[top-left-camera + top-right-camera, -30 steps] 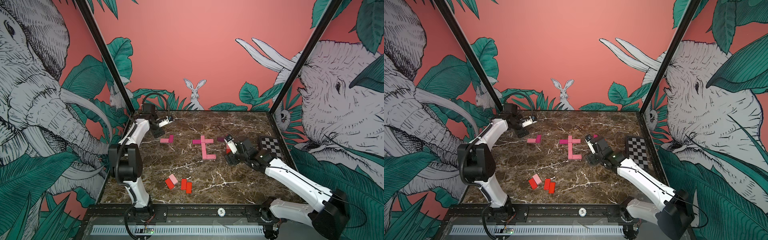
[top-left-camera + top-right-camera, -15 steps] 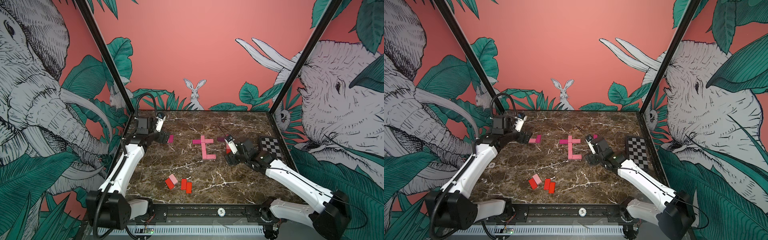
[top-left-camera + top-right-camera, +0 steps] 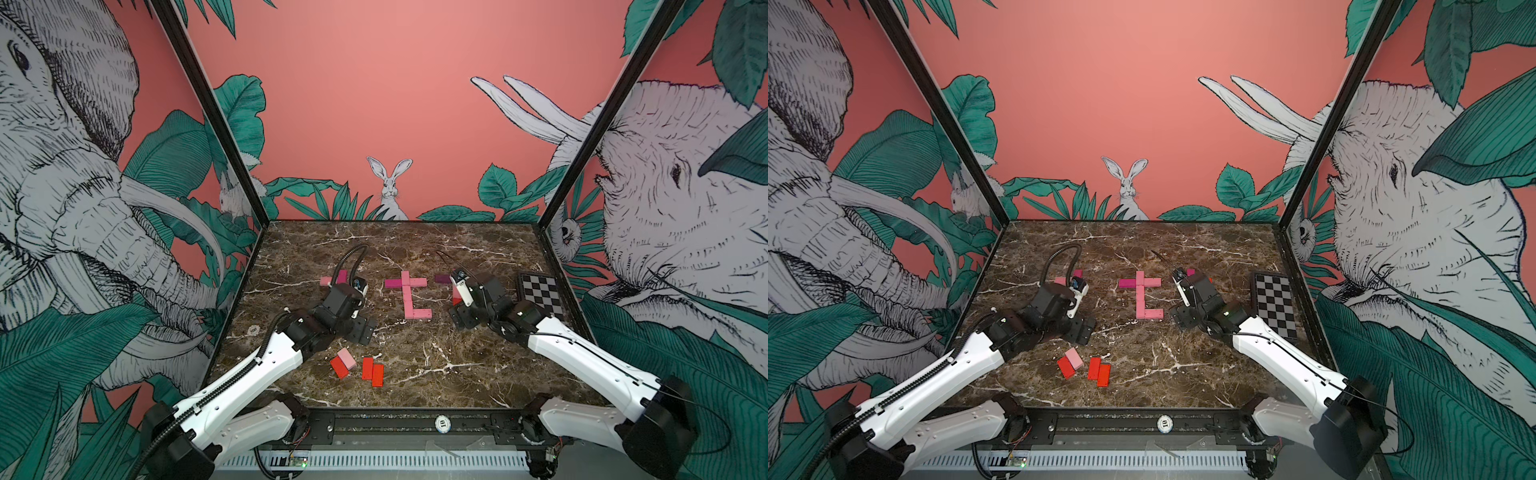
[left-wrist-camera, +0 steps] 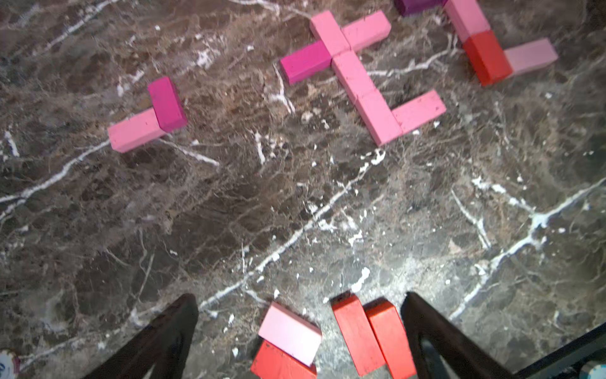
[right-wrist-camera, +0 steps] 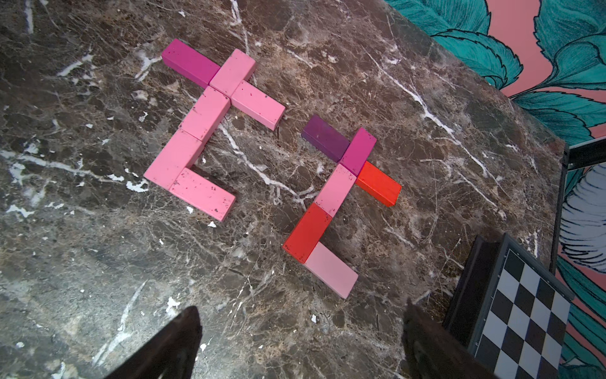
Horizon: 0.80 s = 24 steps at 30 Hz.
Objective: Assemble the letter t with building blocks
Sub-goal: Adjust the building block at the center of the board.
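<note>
My left gripper (image 4: 299,297) hangs with its jaws spread wide and nothing between them, over the loose blocks (image 3: 367,368) near the front edge of the tabletop (image 3: 478,374), left of its middle. Four lie there: a pale pink block (image 4: 290,333) touching a red block (image 4: 282,362), and just beside them a pair of red blocks (image 4: 357,334) pressed together along their long sides. I judge the step in hand to be fetching the next piece for the unfinished letter (image 4: 141,129) toward the left edge, so far only a pink piece and a magenta one at a right angle. The pink letter (image 4: 357,78) in the middle and the mixed letter (image 5: 331,193) toward the right edge look complete.

To do this well I should pick one block and square my jaws across its short width before going down. The pale pink one looks easiest, but it touches the red one, so I would centre on it and close gently, or the neighbour may get dragged. The red pair is riskier: a finger could wedge between them. My right gripper (image 5: 301,306) is wide and empty too, near the mixed letter and the checkerboard plate (image 5: 524,321); it should not brush the finished letters
</note>
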Motion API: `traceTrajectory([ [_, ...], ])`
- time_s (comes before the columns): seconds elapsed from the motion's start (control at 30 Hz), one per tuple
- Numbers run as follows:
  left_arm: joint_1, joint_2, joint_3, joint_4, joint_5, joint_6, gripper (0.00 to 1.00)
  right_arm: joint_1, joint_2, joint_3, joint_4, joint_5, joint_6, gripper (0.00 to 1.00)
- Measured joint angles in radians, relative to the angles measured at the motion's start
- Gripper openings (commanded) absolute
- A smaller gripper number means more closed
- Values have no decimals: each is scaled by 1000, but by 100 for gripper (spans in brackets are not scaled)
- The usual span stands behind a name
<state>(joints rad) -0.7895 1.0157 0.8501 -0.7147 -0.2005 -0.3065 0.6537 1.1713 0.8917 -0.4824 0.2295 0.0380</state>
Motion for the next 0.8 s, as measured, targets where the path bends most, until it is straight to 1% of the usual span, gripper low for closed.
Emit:
traceTrajectory([
  [0.2, -107, 9, -66, -38, -50, -238, 99, 0, 8, 0, 1, 3, 5, 94],
  [0.33, -220, 22, -103, -90, -105, -395, 99, 0, 10, 0, 1, 6, 8, 94],
  [0.4, -260, 24, -104, -130, -137, -468, 99, 0, 10, 0, 1, 7, 8, 94],
  [0.5, -285, 18, -119, -174, -166, -563, 99, 0, 11, 0, 2, 6, 11, 93],
  [0.63, -320, -11, -175, -217, -199, -673, 97, 0, 16, 0, 3, 6, 11, 93],
  [0.7, -342, -37, -202, -241, -215, -723, 95, 0, 18, 0, 4, 6, 11, 93],
  [0.8, -355, -98, -250, -262, -230, -795, 87, 0, 19, 0, 4, 6, 11, 93],
])
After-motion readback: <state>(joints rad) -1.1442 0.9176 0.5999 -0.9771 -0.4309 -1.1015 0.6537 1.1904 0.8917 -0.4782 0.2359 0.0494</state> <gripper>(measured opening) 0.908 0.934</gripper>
